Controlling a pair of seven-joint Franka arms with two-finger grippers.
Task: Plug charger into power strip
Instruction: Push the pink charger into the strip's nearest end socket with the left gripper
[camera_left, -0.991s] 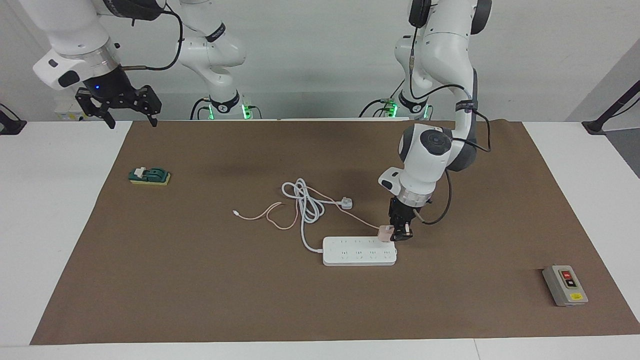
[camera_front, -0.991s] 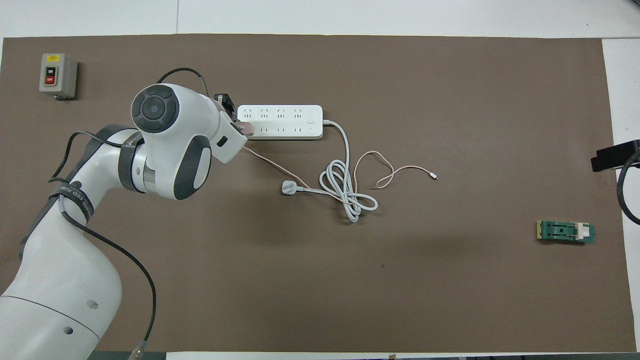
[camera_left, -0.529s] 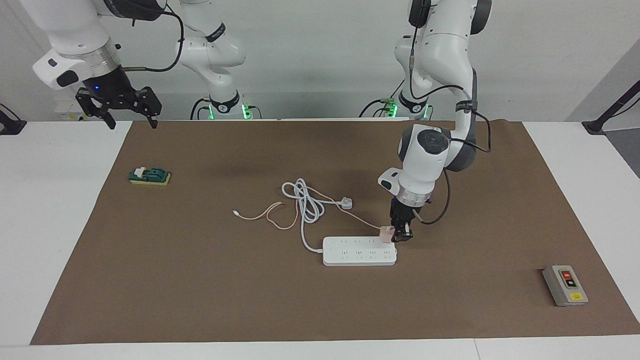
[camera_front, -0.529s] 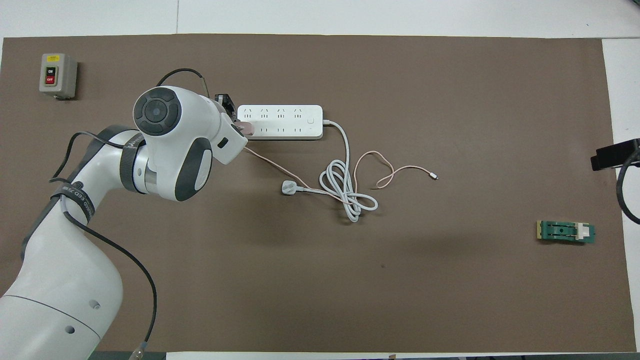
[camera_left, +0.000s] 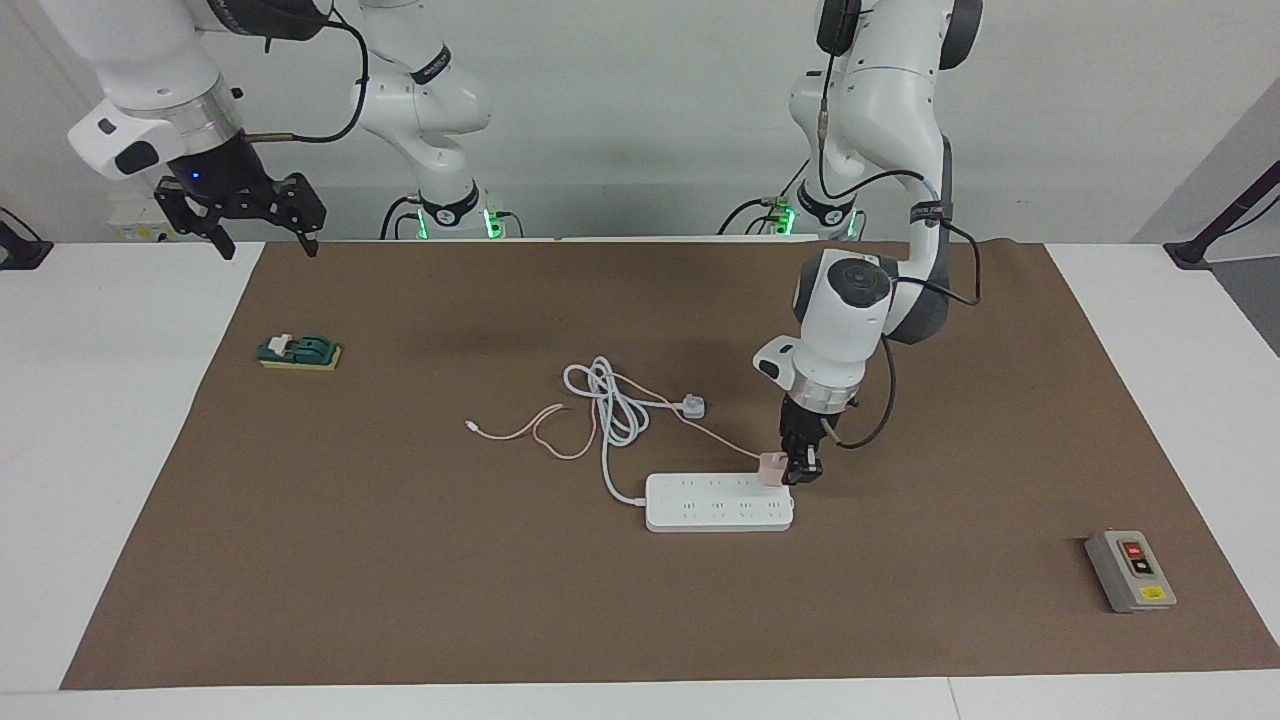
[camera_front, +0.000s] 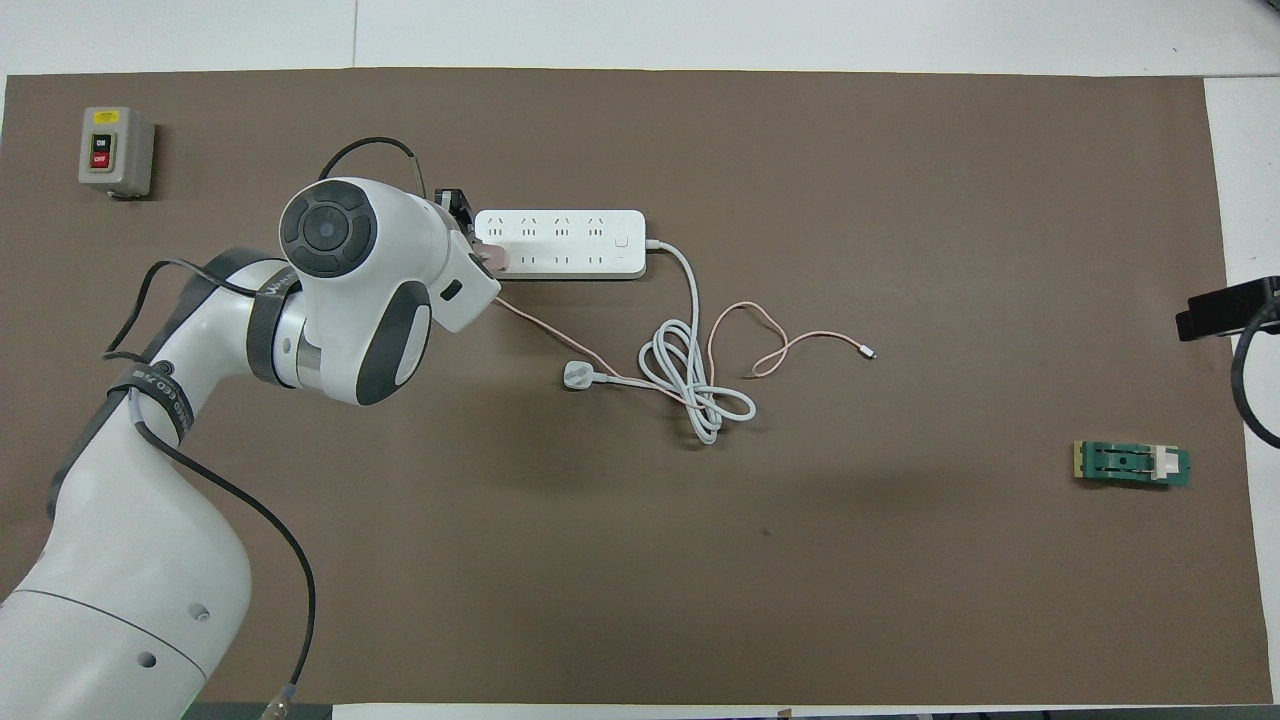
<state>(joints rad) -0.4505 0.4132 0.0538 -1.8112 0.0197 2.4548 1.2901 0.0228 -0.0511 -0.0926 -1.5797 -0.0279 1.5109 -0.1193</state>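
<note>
The white power strip lies flat mid-mat, its thick white cord looping toward the robots. A pale-pink charger cube stands on the strip's end toward the left arm, in the row of sockets nearer the robots. My left gripper points down and is shut on the charger. In the overhead view most of the cube shows beside the left arm's wrist. The charger's thin pink cable trails across the mat. My right gripper waits open, high over the mat's corner by the right arm's base.
A white three-pin plug rests on the mat beside the coiled white cord. A grey switch box sits far from the robots at the left arm's end. A small green block lies toward the right arm's end.
The left arm's wrist has leaned slightly toward the strip's middle; the gripper stays shut on the charger at the same spot. The right arm has barely moved.
</note>
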